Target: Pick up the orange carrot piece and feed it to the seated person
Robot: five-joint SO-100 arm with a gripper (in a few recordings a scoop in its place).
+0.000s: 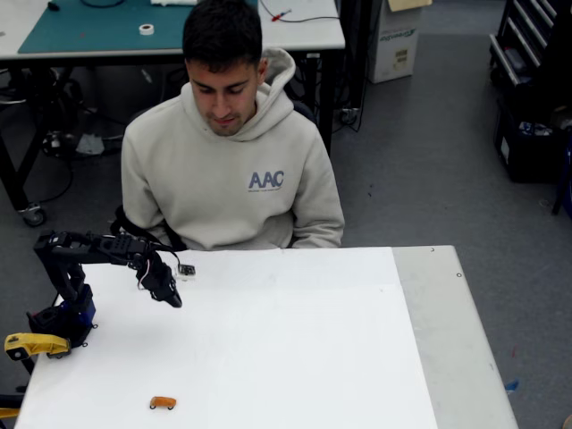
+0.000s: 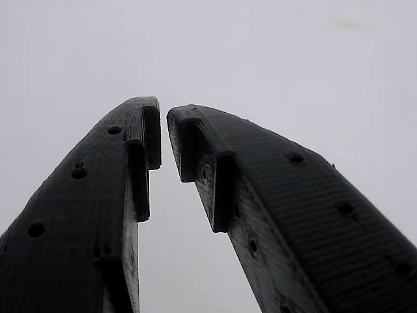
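Observation:
The orange carrot piece (image 1: 163, 402) lies on the white table (image 1: 295, 357) near its front edge, left of the middle. My black gripper (image 1: 172, 298) hangs over the table's back left part, well behind the carrot and apart from it. In the wrist view the gripper (image 2: 163, 116) points at bare white surface, its two fingertips almost touching with nothing between them. The seated person (image 1: 234, 179) in a light grey hoodie sits behind the table's far edge, head bowed towards the table.
The arm's base with a yellow clamp (image 1: 31, 344) stands at the table's left edge. A grey strip (image 1: 438, 340) runs along the table's right side. Behind the person stands another table (image 1: 295, 36) with a green mat.

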